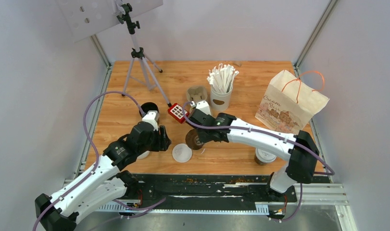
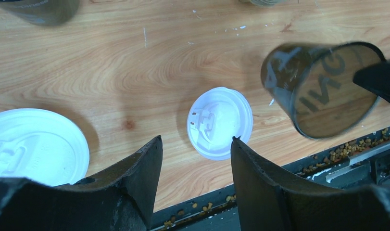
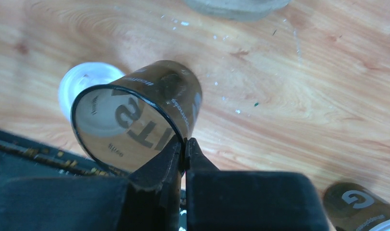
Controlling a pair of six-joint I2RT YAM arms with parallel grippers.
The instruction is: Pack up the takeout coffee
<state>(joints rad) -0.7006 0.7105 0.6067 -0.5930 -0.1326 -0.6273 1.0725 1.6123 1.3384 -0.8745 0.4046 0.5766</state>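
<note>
Nearby, loose lid (image 1: 182,153) beside tilted cup (image 1: 192,140); paper bag (image 1: 290,102) far right.

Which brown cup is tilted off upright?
The lidless dark brown cup whose rim the right gripper pinches; the white-lidded brown cup to its right stands upright.

Wooden counter (image 1: 260,77). Along its far side, left to right: tripod (image 1: 140,57) under a perforated white board (image 1: 101,17), beige pulp tray (image 1: 197,93), white cup (image 1: 220,100) of paper-wrapped sticks (image 1: 222,77), printed paper bag (image 1: 289,103) with orange handles. Red button box (image 1: 177,112) just beside the tray. Black strip (image 1: 207,186) along the near edge, strewn with crumbs (image 2: 342,150).
</note>
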